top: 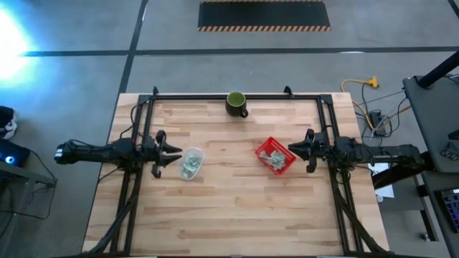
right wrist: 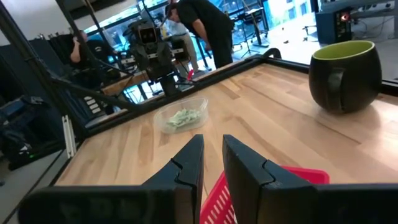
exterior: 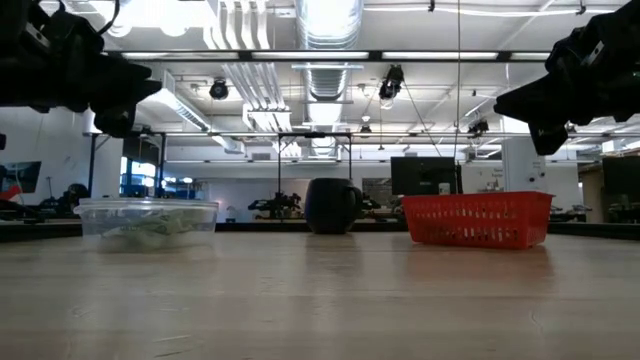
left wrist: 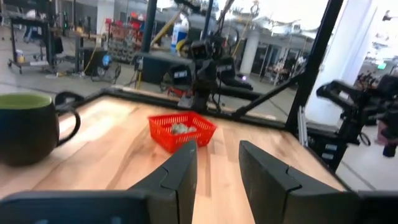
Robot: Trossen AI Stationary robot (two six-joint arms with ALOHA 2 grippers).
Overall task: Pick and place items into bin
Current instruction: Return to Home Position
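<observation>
Several pale green-and-white packets lie in a clear plastic tub (top: 191,163) (right wrist: 185,117) on the table's left half. More packets (left wrist: 181,129) lie in a red mesh bin (top: 275,155) (exterior: 478,218) on the right half. My left gripper (top: 174,153) (left wrist: 217,155) hovers level just left of the tub, its fingers apart with nothing between them. My right gripper (top: 292,149) (right wrist: 213,149) hovers level at the bin's right edge, its fingers a narrow gap apart and empty. Both grippers are raised off the table and point at each other.
A dark green mug (top: 237,104) (exterior: 330,206) stands at the middle of the far edge. A black frame (top: 215,96) runs along the far edge and down both sides. Bare wood lies across the near half. A person (right wrist: 199,25) bends over beyond the left side.
</observation>
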